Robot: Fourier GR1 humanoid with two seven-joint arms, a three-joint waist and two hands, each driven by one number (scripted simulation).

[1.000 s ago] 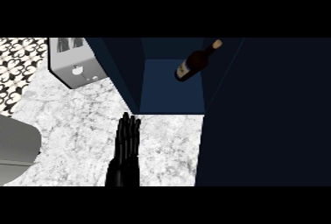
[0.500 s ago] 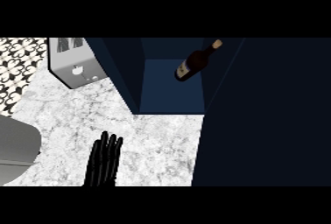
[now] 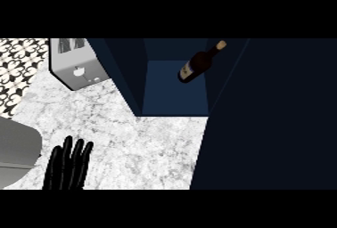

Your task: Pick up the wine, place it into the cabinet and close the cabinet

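The dark wine bottle (image 3: 197,65) with a pale label stands inside the open dark blue cabinet (image 3: 176,89), toward the right side of its shelf, free of any hand. The cabinet's door (image 3: 270,116) swings out over the counter and fills the right half of the head view. My left hand (image 3: 67,167) shows at the lower left above the marble counter, its fingers straight and pointing up, holding nothing. It is well away from the cabinet. My right hand does not show.
A silver toaster (image 3: 76,67) stands at the back left beside the cabinet's left wall. A grey sink basin (image 3: 16,153) lies at the left edge, next to my left hand. Patterned tiles (image 3: 20,67) cover the far left.
My left hand has drawn back from the middle of the counter toward the lower left, away from the cabinet. The bottle has not moved, but the door has swung slightly.
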